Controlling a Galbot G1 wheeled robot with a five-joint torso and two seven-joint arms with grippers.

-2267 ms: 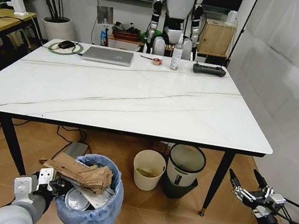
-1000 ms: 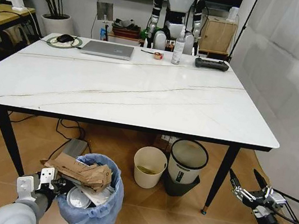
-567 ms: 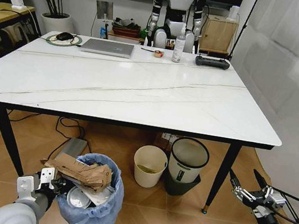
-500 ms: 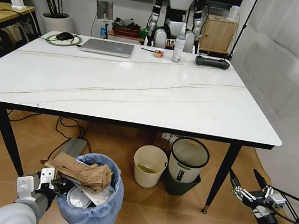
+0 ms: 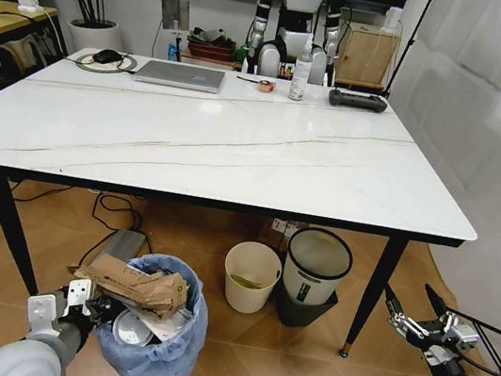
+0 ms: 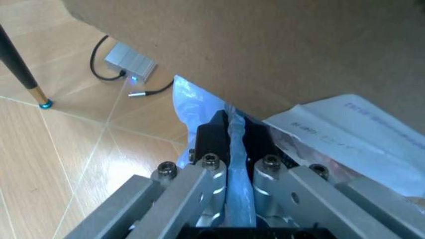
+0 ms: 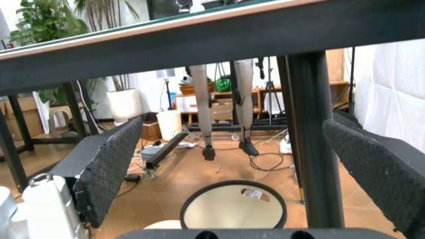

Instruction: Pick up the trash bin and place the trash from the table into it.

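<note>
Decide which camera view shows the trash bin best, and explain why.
The head view: the whole trash bin shows there, blue bag bulging, stuffed with a brown paper bag, beside the left pincer. The left wrist view shows a pinched strip of its bag between the pincer's fingers. The right wrist view looks under the table elsewhere.

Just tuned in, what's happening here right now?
The left tool is pinched on the blue bag at the rim of the trash bin, low beside the table. The bin already holds a brown paper bag, a white lid and other litter. The tabletop carries a laptop, a bottle and a black controller along its far edge. The right tool hangs open, low near the table's right leg.
</note>
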